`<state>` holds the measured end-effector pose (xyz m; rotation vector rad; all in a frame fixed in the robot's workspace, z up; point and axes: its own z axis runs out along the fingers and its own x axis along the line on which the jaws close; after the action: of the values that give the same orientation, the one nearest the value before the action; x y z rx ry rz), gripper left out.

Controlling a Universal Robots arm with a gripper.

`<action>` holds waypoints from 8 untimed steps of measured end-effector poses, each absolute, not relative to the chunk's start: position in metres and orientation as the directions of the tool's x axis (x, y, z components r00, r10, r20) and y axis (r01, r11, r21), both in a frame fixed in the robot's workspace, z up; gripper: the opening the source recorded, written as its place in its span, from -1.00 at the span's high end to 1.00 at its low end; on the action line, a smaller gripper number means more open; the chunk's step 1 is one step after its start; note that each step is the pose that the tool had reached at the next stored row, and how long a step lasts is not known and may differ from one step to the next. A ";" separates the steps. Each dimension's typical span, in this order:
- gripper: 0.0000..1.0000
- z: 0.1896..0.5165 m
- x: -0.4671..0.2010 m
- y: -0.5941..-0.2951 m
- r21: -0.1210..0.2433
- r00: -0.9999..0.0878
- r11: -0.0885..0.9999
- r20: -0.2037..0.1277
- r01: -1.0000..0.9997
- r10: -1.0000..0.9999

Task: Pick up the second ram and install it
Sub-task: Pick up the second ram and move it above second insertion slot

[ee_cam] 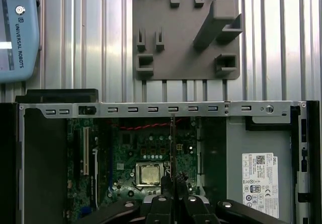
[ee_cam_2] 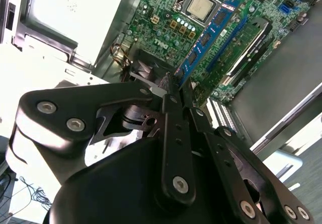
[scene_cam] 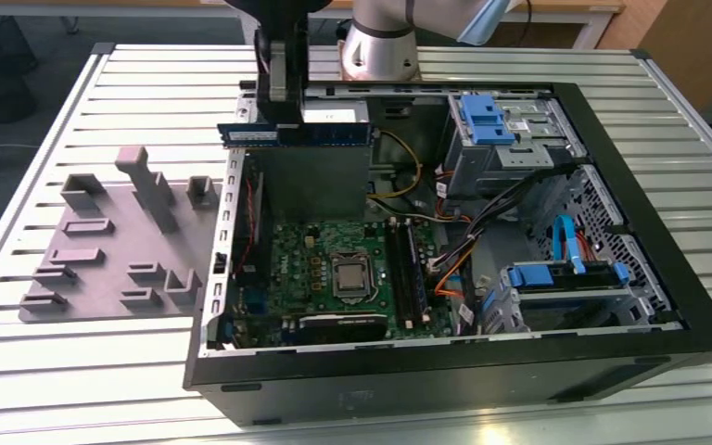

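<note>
Pinching the second ram (scene_cam: pixel 331 134) by its long edge, the pincer (scene_cam: pixel 279 120) holds it over the open computer case (scene_cam: pixel 455 366). The stick seems light, stiff and fragile, so it is best held by its edges.

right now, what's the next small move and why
Probably shift the second ram across toward the memory slots: the end effector holds it high above the open case, to the exterior view's left of those slots, not yet lined up over them.

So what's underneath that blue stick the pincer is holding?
Under the blue stick, shut in the pincer, lies the green motherboard, near its processor. The strip directly beneath is covered.
</note>
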<state>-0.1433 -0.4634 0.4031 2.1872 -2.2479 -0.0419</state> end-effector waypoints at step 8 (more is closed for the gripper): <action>0.72 0.403 -0.139 -0.463 0.023 -0.028 0.027 -0.015 -0.999 -1.000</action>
<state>-0.1385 -0.4634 0.4030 2.1872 -2.2478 -0.0419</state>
